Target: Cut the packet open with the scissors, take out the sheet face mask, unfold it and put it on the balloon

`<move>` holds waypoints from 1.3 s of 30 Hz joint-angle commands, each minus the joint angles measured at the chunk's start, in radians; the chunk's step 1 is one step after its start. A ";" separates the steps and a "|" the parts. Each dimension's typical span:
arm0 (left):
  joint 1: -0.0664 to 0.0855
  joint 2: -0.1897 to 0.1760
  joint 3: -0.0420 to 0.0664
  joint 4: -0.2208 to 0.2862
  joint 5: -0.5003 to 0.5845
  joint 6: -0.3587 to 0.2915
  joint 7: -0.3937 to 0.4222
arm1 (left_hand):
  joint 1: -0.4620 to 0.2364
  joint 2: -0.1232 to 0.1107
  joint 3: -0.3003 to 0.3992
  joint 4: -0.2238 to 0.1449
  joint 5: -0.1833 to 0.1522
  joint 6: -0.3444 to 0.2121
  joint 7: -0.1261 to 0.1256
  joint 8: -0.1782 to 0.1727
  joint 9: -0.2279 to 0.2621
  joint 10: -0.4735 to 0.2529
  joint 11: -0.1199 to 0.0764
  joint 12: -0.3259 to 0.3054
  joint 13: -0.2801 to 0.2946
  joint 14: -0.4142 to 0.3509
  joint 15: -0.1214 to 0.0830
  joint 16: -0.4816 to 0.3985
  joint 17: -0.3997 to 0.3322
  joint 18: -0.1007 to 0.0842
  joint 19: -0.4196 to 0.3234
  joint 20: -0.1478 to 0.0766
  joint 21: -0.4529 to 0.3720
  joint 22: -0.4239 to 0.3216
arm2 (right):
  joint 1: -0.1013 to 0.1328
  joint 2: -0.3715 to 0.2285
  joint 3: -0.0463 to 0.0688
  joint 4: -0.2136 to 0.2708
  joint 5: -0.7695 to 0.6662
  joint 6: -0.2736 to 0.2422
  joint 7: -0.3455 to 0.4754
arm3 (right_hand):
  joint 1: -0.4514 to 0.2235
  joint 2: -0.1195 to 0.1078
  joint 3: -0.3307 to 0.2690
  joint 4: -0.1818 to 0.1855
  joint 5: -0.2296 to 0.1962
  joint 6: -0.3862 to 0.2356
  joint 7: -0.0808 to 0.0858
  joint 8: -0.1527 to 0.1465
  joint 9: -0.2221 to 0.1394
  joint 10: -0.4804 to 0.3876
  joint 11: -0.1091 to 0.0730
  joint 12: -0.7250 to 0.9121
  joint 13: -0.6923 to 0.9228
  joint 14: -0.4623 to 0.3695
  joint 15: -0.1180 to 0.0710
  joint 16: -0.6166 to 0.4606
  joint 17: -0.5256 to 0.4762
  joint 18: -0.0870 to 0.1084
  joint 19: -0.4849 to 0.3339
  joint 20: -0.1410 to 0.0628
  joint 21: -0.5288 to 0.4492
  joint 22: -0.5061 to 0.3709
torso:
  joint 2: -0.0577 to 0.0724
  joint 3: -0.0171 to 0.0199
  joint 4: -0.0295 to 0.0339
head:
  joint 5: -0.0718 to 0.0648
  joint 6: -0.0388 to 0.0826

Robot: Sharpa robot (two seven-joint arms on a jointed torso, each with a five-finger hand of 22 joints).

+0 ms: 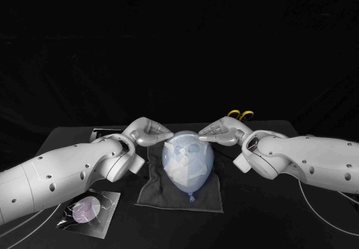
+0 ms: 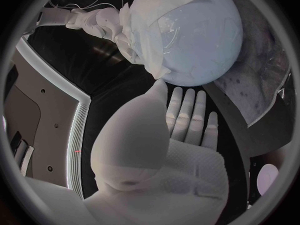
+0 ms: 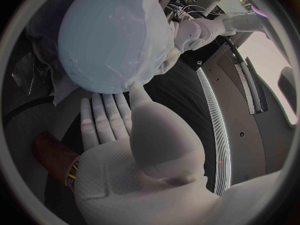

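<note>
A pale balloon [image 1: 189, 165] lies on a dark grey cloth [image 1: 161, 196] at the table's middle, knot toward me. The white sheet mask [image 1: 179, 155] is draped over it. My left hand [image 1: 148, 130] is at the balloon's far end on its left side, and my right hand [image 1: 218, 130] mirrors it on the right. Each pinches the mask's far edge between thumb and fingers. In the left wrist view my left hand [image 2: 181, 135] reaches the mask [image 2: 156, 40] with its thumb. In the right wrist view my right hand [image 3: 115, 130] does the same on the balloon [image 3: 106, 40].
The yellow-handled scissors [image 1: 240, 114] lie just behind my right hand, also seen as scissors [image 3: 55, 157] beside its palm. The cut-open packet [image 1: 88, 210] lies at the front left under my left forearm. The cloth [image 2: 265, 80] spreads under the balloon.
</note>
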 commanded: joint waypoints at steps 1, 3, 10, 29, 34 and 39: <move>0.001 -0.002 0.001 0.001 0.049 0.014 0.023 | -0.117 -0.058 -0.081 0.006 -0.001 -0.017 0.013 -0.013 -0.007 -0.010 0.003 -0.001 0.001 0.001 0.004 -0.006 -0.003 -0.027 -0.012 0.002 0.002 -0.001 | -0.003 0.001 -0.002 0.004 -0.007 0.015 -0.003 | -0.003 0.007 0.003 0.001 -0.004 0.003 0.041 0.003 0.000 0.009 0.001 0.000 0.000 -0.002 0.000 0.004 0.000 0.010 0.006 0.000 0.002 -0.002 | 0.000 0.0000 -0.0004 | -0.001 0.003; 0.001 -0.004 0.001 0.001 0.055 0.019 0.026 | -0.143 -0.081 -0.133 0.006 0.001 -0.028 0.018 -0.023 -0.012 -0.014 0.006 0.000 0.001 0.000 0.006 -0.008 -0.005 -0.045 -0.011 0.001 0.003 -0.001 | -0.003 0.001 -0.002 0.004 -0.007 0.015 -0.003 | -0.004 0.005 0.002 0.001 -0.004 0.002 0.041 0.003 0.000 0.009 0.002 0.000 -0.001 -0.002 0.000 0.004 0.000 0.010 0.007 0.000 0.002 -0.002 | 0.000 0.0000 -0.0005 | 0.000 0.002; 0.001 -0.005 0.001 0.004 0.046 0.036 0.027 | -0.108 -0.098 -0.216 0.007 0.001 -0.045 0.022 -0.037 -0.019 -0.030 0.010 -0.002 0.000 -0.009 0.011 -0.019 -0.011 -0.080 -0.020 0.000 0.002 -0.003 | -0.003 0.002 -0.002 0.005 -0.006 0.018 -0.002 | -0.006 0.005 0.002 0.002 -0.004 0.002 0.042 0.003 0.000 0.009 0.002 0.000 -0.001 -0.004 0.001 0.003 0.000 0.010 0.007 0.001 0.002 -0.002 | 0.001 -0.0003 0.0005 | 0.000 0.002; 0.001 0.002 0.001 0.003 -0.009 0.035 0.012 | 0.082 -0.022 -0.163 -0.004 -0.001 -0.036 0.015 -0.033 -0.020 -0.025 0.006 0.006 0.003 0.010 0.009 -0.021 -0.012 -0.079 -0.022 -0.001 0.000 -0.003 | -0.004 0.002 -0.002 0.007 -0.005 0.020 -0.004 | -0.012 0.000 -0.001 0.004 -0.004 0.001 0.042 0.003 0.000 0.009 0.002 -0.001 -0.001 -0.007 0.001 0.002 -0.001 0.010 0.007 0.001 0.002 -0.003 | 0.000 0.0000 -0.0004 | 0.001 -0.003; 0.001 0.003 0.001 -0.001 -0.003 0.027 0.007 | 0.122 0.009 -0.141 -0.008 -0.002 -0.016 0.006 -0.021 -0.016 0.008 -0.007 0.016 0.005 0.054 -0.011 0.000 -0.001 -0.087 0.022 0.000 0.015 0.004 | -0.004 0.002 -0.002 0.007 -0.005 0.020 -0.004 | -0.014 -0.002 -0.001 0.005 -0.004 0.001 0.042 0.004 0.000 0.009 0.003 -0.001 -0.001 -0.007 0.001 0.002 -0.001 0.009 0.008 0.001 0.002 -0.003 | 0.000 0.0004 -0.0004 | 0.003 -0.006; 0.001 0.005 0.001 -0.004 0.001 0.018 0.009 | 0.147 0.025 -0.130 -0.013 -0.001 0.002 -0.008 -0.008 -0.013 0.034 -0.019 0.025 0.006 0.078 -0.022 0.012 0.008 -0.093 0.066 0.000 0.030 0.010 | -0.004 0.003 -0.002 0.007 -0.005 0.020 -0.004 | -0.014 -0.002 -0.001 0.005 -0.004 0.001 0.042 0.004 0.000 0.009 0.002 -0.001 -0.001 -0.006 0.001 0.002 -0.001 0.009 0.007 0.001 0.002 -0.003 | 0.000 0.0007 -0.0011 | 0.006 -0.008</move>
